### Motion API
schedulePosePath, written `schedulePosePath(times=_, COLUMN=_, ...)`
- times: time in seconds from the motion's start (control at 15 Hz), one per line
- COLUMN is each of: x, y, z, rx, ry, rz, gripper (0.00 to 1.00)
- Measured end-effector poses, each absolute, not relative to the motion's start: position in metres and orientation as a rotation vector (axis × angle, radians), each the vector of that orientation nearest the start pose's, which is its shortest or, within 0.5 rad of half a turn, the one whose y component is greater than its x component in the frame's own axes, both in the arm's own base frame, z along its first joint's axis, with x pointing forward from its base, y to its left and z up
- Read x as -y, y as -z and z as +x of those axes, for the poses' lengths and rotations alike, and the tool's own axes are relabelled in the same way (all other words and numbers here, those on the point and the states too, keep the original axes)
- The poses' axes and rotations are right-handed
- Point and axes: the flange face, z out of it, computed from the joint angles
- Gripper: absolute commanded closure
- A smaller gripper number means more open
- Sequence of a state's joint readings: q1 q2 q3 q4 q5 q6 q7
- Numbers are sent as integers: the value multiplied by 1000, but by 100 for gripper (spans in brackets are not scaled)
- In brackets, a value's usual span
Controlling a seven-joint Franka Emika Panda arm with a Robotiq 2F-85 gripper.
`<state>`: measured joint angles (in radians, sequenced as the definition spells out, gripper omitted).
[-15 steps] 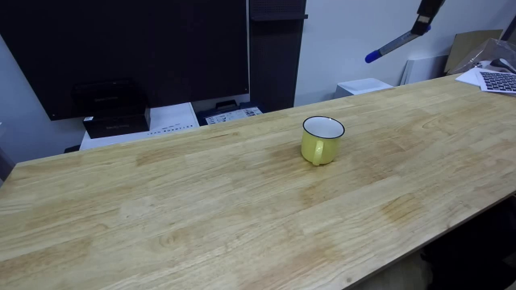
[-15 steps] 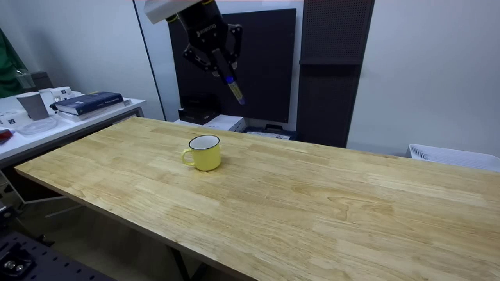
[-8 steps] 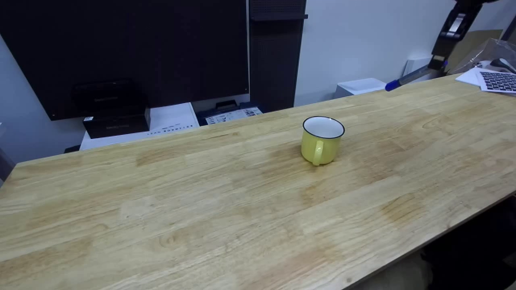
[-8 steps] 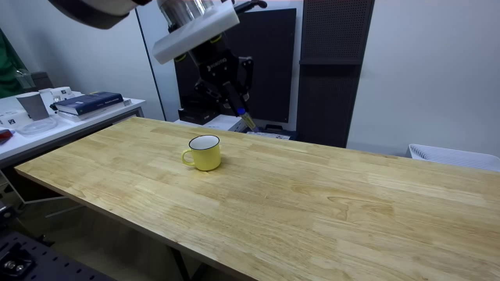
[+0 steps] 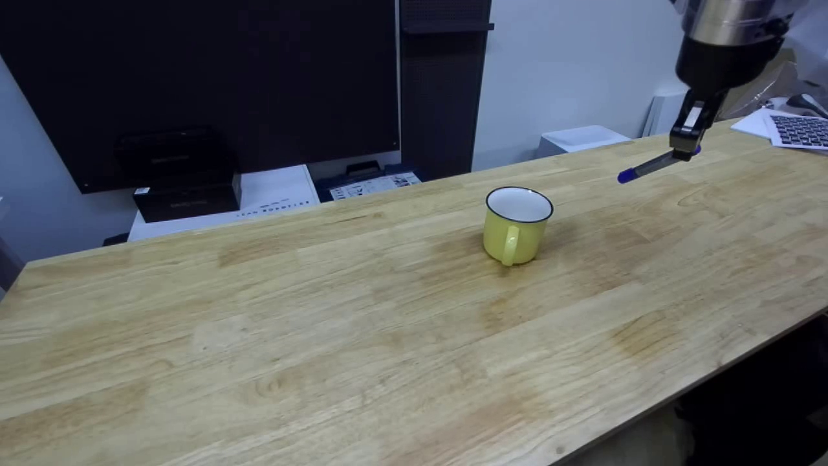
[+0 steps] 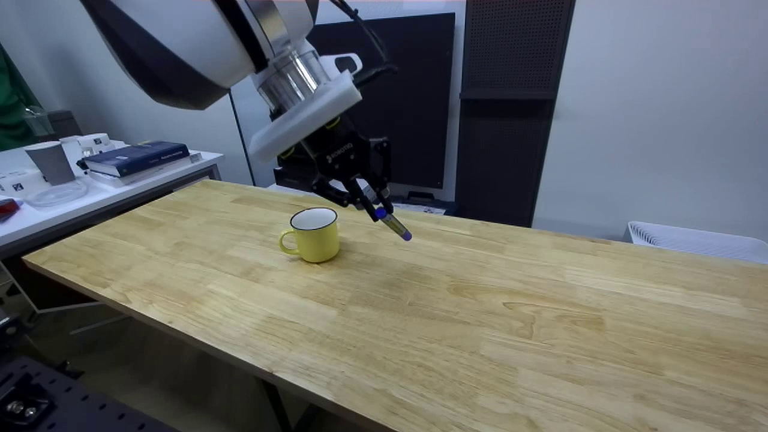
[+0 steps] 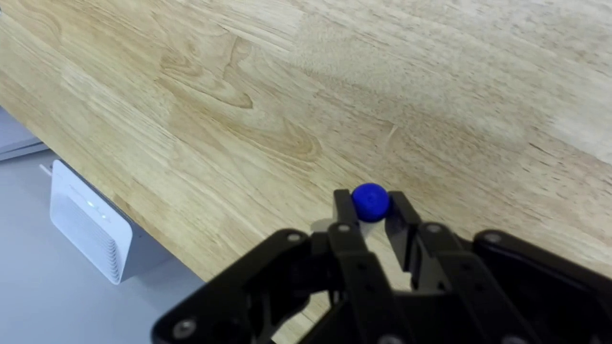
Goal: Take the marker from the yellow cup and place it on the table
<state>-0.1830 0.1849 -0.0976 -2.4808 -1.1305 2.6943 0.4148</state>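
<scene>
While the gripper [image 7: 371, 203] is pinching the tilted marker [image 6: 394, 224] above the table [image 5: 310, 336], apart from the cup [image 6: 316, 237], a keyboard [image 5: 802, 131] is lying near the far edge and a desk [image 6: 33, 219] is holding a book [image 6: 135, 156]. The fingers [image 7: 344, 206] are hiding part of the marker, while keyboard and arm [image 5: 732, 24] are being cut off in an exterior view.
</scene>
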Motion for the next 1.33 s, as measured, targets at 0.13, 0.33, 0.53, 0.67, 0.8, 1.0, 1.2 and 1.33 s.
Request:
schedulePosePath(times=0.13, x=89, y=-196, z=460, rx=635, ry=105, rz=-3542, gripper=94)
schedulePosePath(times=0.33, x=65, y=-180, z=475, rx=623, ry=247, rz=-3402, gripper=94)
schedulePosePath(times=0.53, x=51, y=-175, z=487, rx=628, ry=379, rz=-3289, gripper=94)
schedulePosePath(times=0.67, x=51, y=-174, z=491, rx=620, ry=430, rz=-3250, gripper=94)
schedulePosePath(times=0.8, x=54, y=-173, z=491, rx=606, ry=461, rz=-3227, gripper=94)
schedulePosePath(times=1.0, x=61, y=-169, z=490, rx=582, ry=485, rz=-3201, gripper=94)
schedulePosePath(times=1.2, x=70, y=-162, z=488, rx=546, ry=497, rz=-3180, gripper=94)
schedulePosePath(times=1.33, x=77, y=-157, z=486, rx=519, ry=500, rz=-3170, gripper=94)
